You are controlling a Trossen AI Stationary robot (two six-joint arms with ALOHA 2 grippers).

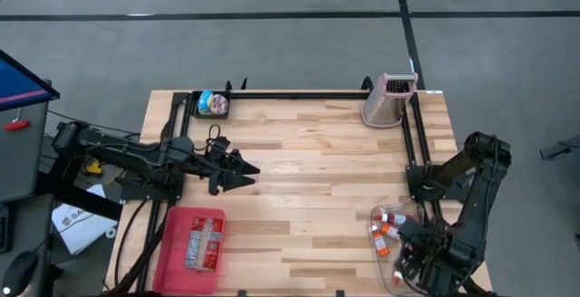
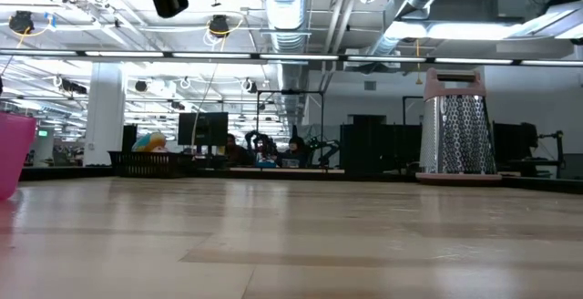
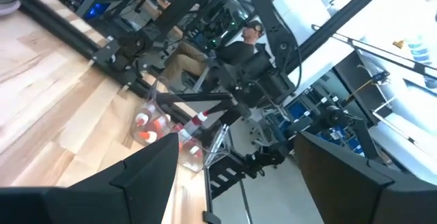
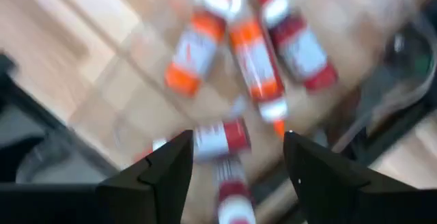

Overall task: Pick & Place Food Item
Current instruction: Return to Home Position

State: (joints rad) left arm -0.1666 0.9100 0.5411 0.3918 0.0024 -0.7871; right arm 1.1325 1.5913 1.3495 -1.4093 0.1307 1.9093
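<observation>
Wooden tabletop [image 1: 308,179] work looks done, so I judge the step in hand is homing: the right arm [image 1: 476,166] hangs over the transparent bin [image 1: 377,263] by the right edge, jaws wide and empty, and must next lift clear of its wall. The left arm [image 1: 136,157] waits mid-left, jaws wide. Inside the bin, small red and orange food coloring bottles [image 4: 256,53] lie on their sides.

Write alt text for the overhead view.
Seen from above, the right gripper hangs, fingers apart, over a clear bin of red and orange bottles at the wooden table edge, bottom right. The left gripper hovers open mid-left near a pink tray; a grater stands top right.
</observation>
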